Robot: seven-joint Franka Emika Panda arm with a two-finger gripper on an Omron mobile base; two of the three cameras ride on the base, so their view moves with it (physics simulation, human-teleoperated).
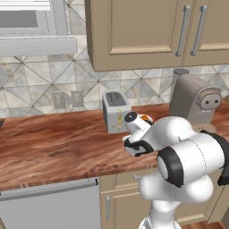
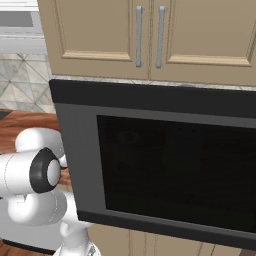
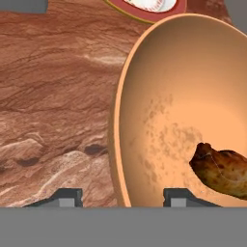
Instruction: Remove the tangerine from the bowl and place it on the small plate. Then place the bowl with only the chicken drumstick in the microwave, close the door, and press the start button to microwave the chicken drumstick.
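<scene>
The wide orange-brown bowl (image 3: 193, 96) lies on the wooden counter in the hand view. The golden-brown chicken drumstick (image 3: 219, 169) rests in its lower right part. My gripper (image 3: 124, 197) hangs right over the bowl's left rim, one fingertip outside it and one inside, open and with a gap on each side. A round dish with a white centre and dark red rim (image 3: 144, 12) sits just beyond the bowl. A speck of orange (image 1: 148, 119) shows behind the arm's wrist; I cannot tell whether it is the tangerine. The microwave's dark glass door (image 2: 170, 165) stands shut, close to the right base camera.
On the wooden counter (image 1: 58, 143) a silver toaster (image 1: 116, 111) stands just behind the arm, and a grey coffee machine (image 1: 194, 98) is to the right. Beige wall cabinets (image 1: 147, 31) hang above. A steel appliance front (image 1: 49, 205) sits under the counter's edge.
</scene>
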